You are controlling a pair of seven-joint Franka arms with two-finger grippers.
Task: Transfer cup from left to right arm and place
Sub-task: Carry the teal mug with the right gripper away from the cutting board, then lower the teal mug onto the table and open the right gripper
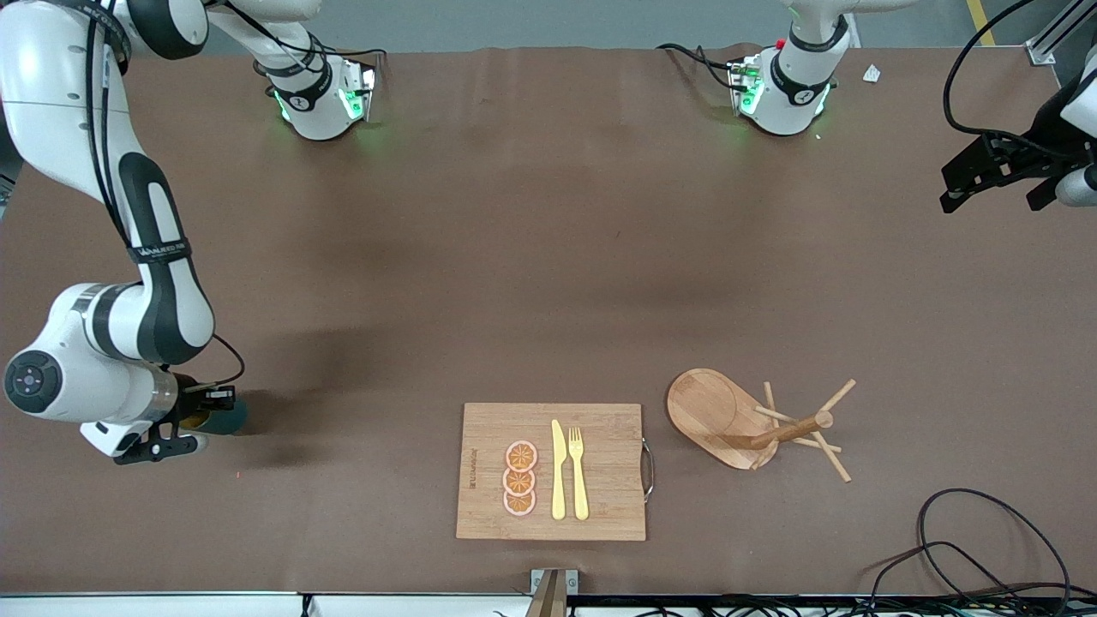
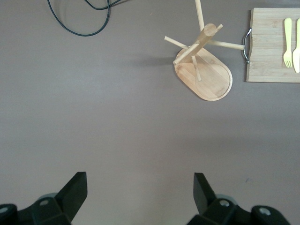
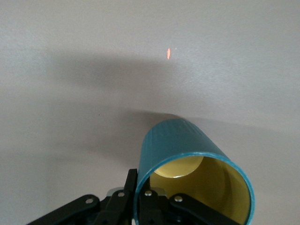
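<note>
The cup (image 1: pixel 230 417) is dark teal with an ochre-yellow inside. My right gripper (image 1: pixel 195 420) is shut on its rim, low over the table at the right arm's end. In the right wrist view the cup's open mouth faces the camera, with one finger outside the rim and one inside at the right gripper (image 3: pixel 141 190). I cannot tell whether the cup touches the table. Its handle is hidden. My left gripper (image 1: pixel 986 176) waits open and empty in the air at the left arm's end; its fingers (image 2: pixel 75 192) stand wide apart over bare table.
A wooden cutting board (image 1: pixel 608 506) near the front edge carries orange slices (image 1: pixel 519 478), a yellow knife (image 1: pixel 558 470) and a yellow fork (image 1: pixel 578 471). A wooden mug tree (image 1: pixel 703 407) stands beside it, toward the left arm's end. Black cables (image 1: pixel 968 548) lie at the front corner.
</note>
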